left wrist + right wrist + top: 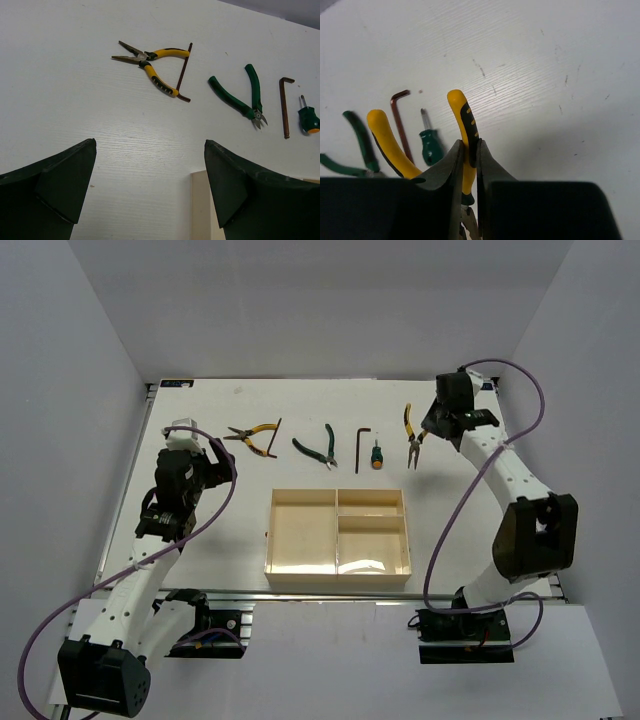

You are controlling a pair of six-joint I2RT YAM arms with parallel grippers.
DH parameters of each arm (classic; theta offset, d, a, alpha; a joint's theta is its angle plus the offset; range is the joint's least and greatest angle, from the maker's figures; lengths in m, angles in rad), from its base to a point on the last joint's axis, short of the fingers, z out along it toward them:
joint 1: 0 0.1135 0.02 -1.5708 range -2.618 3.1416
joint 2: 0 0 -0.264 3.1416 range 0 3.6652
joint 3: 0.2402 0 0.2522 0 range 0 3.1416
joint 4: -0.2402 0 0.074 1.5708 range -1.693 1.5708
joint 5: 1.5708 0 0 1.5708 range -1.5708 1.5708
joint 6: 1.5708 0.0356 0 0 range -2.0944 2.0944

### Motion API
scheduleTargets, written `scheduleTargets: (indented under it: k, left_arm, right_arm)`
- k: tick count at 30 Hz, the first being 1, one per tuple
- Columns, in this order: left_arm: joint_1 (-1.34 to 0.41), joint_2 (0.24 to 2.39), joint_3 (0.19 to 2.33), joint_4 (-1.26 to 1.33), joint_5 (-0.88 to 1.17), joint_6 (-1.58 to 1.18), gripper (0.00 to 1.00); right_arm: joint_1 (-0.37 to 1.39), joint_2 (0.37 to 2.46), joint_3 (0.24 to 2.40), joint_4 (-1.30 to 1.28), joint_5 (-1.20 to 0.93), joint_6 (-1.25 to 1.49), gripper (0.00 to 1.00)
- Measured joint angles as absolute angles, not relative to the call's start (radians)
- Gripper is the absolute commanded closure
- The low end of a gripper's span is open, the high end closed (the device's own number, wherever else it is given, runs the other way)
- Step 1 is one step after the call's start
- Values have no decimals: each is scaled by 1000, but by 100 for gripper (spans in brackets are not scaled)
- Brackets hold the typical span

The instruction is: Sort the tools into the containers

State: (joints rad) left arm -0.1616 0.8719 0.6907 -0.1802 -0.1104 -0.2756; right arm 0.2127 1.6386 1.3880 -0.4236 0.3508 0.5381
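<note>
Pliers (384,134), yellow-handled, clamped by one handle in the right gripper (469,150), nose mostly hidden behind it; left gripper (150,167) gapes wide, tray (201,205) corner barely peeking in.

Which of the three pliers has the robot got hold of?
The yellow pair at the far right: the right gripper is shut on one handle. The other yellow pair and the green pair lie untouched.

Your row on the tabletop (225,525) runs left to right: yellow-handled pliers (252,436) touching a dark hex key (273,436), green-handled pliers (315,448), second hex key (361,445), screwdriver (376,455), then second yellow pliers (410,440), one handle pinched in the right fingers (447,172). The cream tray (269,540) lies nearer you.
</note>
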Motion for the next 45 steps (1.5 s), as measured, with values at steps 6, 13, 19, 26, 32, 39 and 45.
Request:
scheduleTargets:
  k: [6,13,19,26,32,39,45]
  left_arm:
    - [-162,872,691,-180,-110,-279,2]
    - [-162,872,695,-181,-110,-282,2]
    - [-162,872,697,-181,-115,-283,2]
    - [-162,872,697,-181,-116,-288,2]
    - [-162,872,697,-181,-116,-290,2]
    - [-162,872,697,-182,-116,-289,2]
    - [-162,872,697,-184,-116,-289,2]
  right_arm:
    - [258,1471,1256,-390,244,548,100]
    - [410,1409,1193,-370,201,590,100]
    - [571,1423,1193,-352,220,648,100]
    - [729,1480,1192,-338,293,715,100]
    - [834,1523,1177,-330,337,768,100]
    - [923,1562,1154,-311,376,829,100]
    - [971,1614,1154,-304,383,871,100]
